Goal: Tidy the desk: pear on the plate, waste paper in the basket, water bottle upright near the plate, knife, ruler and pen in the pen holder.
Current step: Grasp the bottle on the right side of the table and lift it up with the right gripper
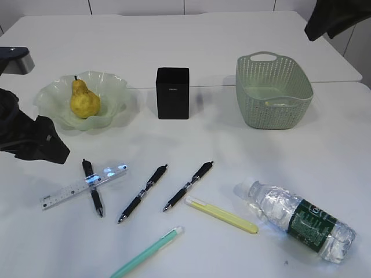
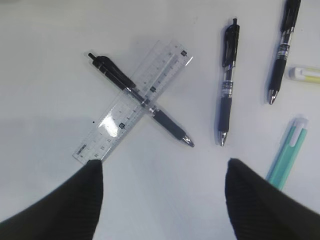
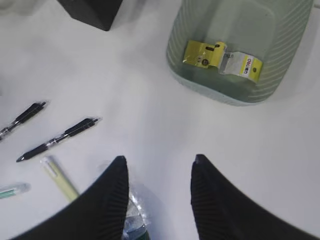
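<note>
Left wrist view: ruler [image 2: 134, 102] crossed over black pen [image 2: 142, 101], just ahead of left claw [image 2: 162, 170], fingers apart

The pear [image 1: 84, 101] sat in the plate [image 1: 113, 87], left of the pen holder [image 1: 173, 92]; the basket [image 1: 273, 90] stood right; the ruler [image 1: 84, 186] lay across a pen [image 1: 93, 188] in front.

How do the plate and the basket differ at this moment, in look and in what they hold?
The plate is a shallow translucent dish with a wavy rim; the basket is deeper, opaque, with perforated sides and a handle cut-out. The plate holds the pear; the basket holds yellow-and-white waste paper. Both are pale green.
</note>
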`<state>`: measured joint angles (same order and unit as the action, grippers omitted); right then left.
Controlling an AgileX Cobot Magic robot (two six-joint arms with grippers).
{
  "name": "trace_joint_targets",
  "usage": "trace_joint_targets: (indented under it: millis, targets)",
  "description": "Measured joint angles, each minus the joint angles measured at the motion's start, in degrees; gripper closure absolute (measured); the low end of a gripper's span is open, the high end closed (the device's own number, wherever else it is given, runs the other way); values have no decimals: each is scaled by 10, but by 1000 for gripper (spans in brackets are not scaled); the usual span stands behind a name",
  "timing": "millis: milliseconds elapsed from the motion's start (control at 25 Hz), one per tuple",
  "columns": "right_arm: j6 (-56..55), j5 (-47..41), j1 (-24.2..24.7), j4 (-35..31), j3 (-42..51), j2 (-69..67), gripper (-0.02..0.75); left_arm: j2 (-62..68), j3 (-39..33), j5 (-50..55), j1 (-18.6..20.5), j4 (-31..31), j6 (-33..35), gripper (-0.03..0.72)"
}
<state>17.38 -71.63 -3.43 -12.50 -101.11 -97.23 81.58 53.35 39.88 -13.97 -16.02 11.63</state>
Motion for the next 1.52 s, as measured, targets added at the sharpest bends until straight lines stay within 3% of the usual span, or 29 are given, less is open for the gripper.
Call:
trace_joint_targets:
  millis: [240, 320, 600, 1120, 1520]
  targets:
    - [19, 0, -26, 0, 47, 49, 396, 0, 0, 9, 0, 0, 0, 150]
    - [26, 0, -83, 21, 76, 71, 396, 0, 0, 10, 0, 0, 0, 151]
    - [30, 0, -174, 80, 131, 77, 396, 0, 0, 12, 0, 0, 0, 151]
    - [48, 2, -182, 99, 246, 77, 396, 0, 0, 13, 0, -2, 0, 150]
    - [62, 7, -182, 99, 261, 64, 381, 0, 0, 13, 0, -11, 0, 150]
